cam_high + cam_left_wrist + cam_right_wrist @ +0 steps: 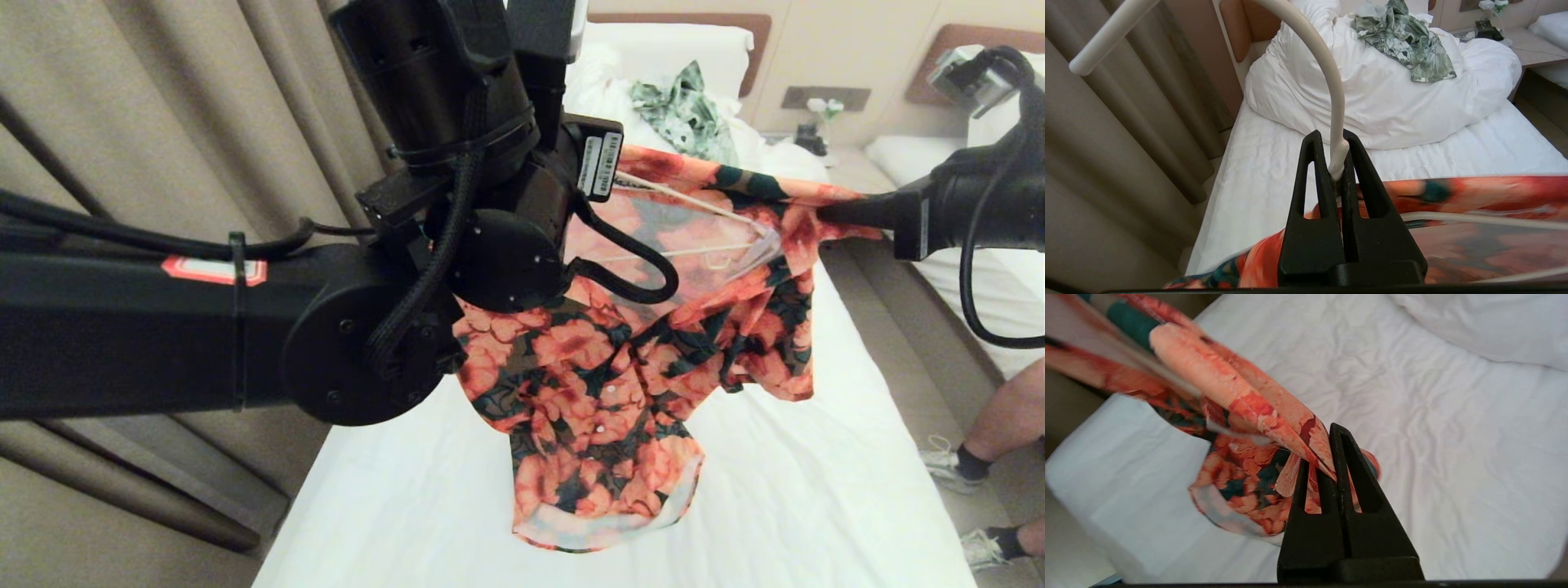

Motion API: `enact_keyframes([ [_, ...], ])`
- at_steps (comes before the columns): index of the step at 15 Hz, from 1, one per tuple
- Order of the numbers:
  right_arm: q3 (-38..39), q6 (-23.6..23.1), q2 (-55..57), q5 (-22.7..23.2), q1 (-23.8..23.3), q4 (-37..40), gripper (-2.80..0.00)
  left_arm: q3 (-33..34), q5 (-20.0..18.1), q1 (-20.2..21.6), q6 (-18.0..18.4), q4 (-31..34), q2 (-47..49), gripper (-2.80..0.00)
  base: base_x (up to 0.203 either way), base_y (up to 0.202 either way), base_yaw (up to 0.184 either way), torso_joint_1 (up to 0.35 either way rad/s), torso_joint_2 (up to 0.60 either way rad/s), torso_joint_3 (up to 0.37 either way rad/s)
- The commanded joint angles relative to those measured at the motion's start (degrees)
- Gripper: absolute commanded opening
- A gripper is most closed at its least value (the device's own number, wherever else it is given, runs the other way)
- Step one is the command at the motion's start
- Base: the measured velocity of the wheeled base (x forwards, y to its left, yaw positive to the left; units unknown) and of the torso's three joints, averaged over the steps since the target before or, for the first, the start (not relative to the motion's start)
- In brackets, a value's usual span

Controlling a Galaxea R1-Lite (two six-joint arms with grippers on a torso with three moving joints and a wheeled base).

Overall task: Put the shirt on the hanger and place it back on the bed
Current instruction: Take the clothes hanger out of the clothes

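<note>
The floral shirt (604, 384) hangs in the air above the bed (816, 490), stretched between my two arms, its hem drooping to the sheet. The cream hanger (694, 204) shows through the fabric inside the shoulders. My left gripper (1331, 141) is shut on the hanger (1331, 81) at the base of its hook, with the shirt (1474, 192) draped just below; in the head view the left arm's bulk hides it. My right gripper (824, 214) comes in from the right and is shut on a fold of the shirt (1229, 392) at the shoulder edge, its fingertips (1336, 430) pinching the cloth.
A green leaf-print garment (686, 114) lies on the bunched white duvet (1372, 102) near the headboard. Curtains (163, 122) hang along the bed's left side. A second bed (1004, 269) and a person's legs (996, 433) are on the right, across a narrow aisle.
</note>
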Motion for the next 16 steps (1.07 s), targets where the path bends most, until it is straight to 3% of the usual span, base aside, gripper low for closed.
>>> enact_keyframes([
  [1,-0.02,-0.72,1.09,0.17,-2.03,-1.26,-2.8,3.32,0.31,-0.06,0.26,-3.32,-0.42,-2.8,0.0,0.0,0.0,0.0,0.0,0.0],
  [14,-0.33,-2.08,1.81,1.14,-5.12,-1.39,-2.8,4.57,0.31,0.03,0.22,-3.86,-0.82,-2.8,0.0,0.0,0.0,0.0,0.0,0.0],
  [15,-0.04,-2.09,1.79,1.14,-5.12,-1.4,0.0,4.43,0.22,0.03,0.27,-3.86,-0.93,-2.8,0.0,0.0,0.0,0.0,0.0,0.0],
  [16,0.51,-2.17,1.77,1.14,-5.09,-1.48,0.0,4.27,0.11,0.03,0.28,-3.86,-0.93,-2.8,0.0,0.0,0.0,0.0,0.0,0.0],
])
